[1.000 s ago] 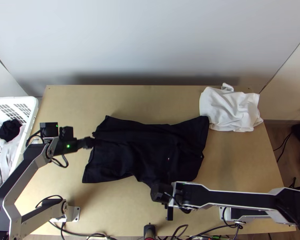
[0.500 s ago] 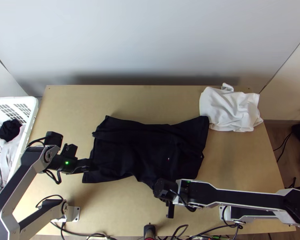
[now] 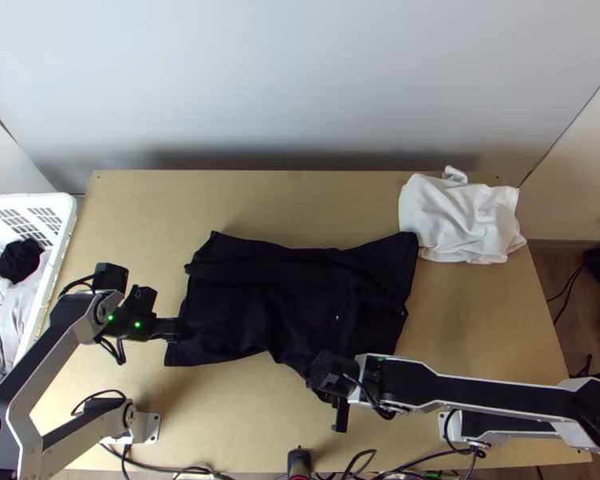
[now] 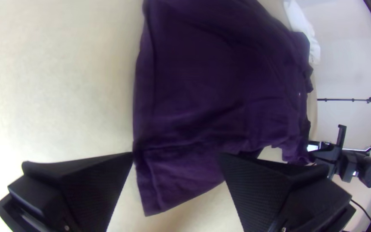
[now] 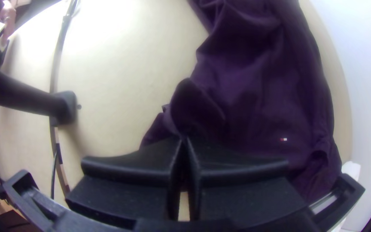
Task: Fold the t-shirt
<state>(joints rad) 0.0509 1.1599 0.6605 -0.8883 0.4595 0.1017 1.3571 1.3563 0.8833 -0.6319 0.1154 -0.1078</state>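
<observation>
Black soft cloth, the t-shirt, is lying broadly spread across the centre of the top view, on the pale wooden table. Its folds are running sideways near the upper edge, its lower side is creasing, and its lower-left corner is pointing down the frame.

At the lower centre of the top view, the right gripper, with wide flat black fingers, is pinching a gathered bit of the shirt's lower edge. In the right wrist view its 2 fingertips are almost meeting at a raised peak of cloth, probably to anchor that edge while the other end is being gripped.

Left of centre in the top view, the left gripper, of the same black build, is gaping wide. Its 2 fingers are standing on either side of the cloth near the corner, with nothing clamped between them; whether they are touching it, I cannot tell. That placement is suiting a grip on the corner, so closing there is looking like the next move. A shallow bite could be slipping off or catching just 1 layer.

White crumpled cloth is resting at the upper right, beside the shirt's right end, and a white plastic basket is holding clothes at the left edge.
</observation>
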